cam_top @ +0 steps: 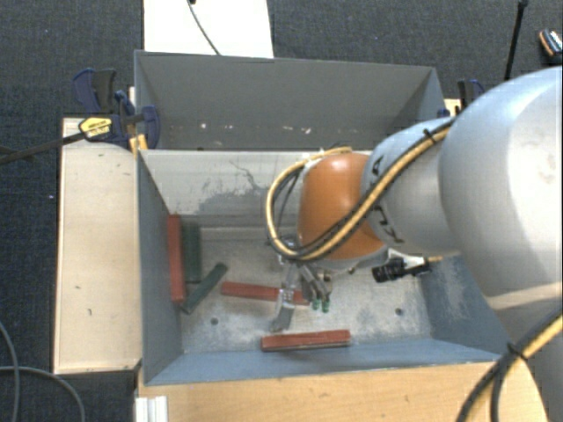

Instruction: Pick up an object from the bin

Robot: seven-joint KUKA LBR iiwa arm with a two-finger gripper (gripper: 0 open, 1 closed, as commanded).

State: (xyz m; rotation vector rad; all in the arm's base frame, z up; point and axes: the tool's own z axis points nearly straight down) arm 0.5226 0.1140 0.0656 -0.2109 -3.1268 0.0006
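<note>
My gripper [299,311] hangs low in the middle of the bin, under the orange wrist cover. Its fingers stand apart, open, one grey finger [281,316] on the left and a green-tipped one on the right. A flat red bar [249,292] lies on the floor, and its right end runs in between the fingers. Just in front, near the bin's front wall, lies a second flat red bar [305,340], apart from the fingers.
Against the left wall a third red bar [175,258] stands on its edge with a dark green block [191,247] beside it. A grey-green bar [203,287] leans out from them towards the middle. The arm covers the bin's right half.
</note>
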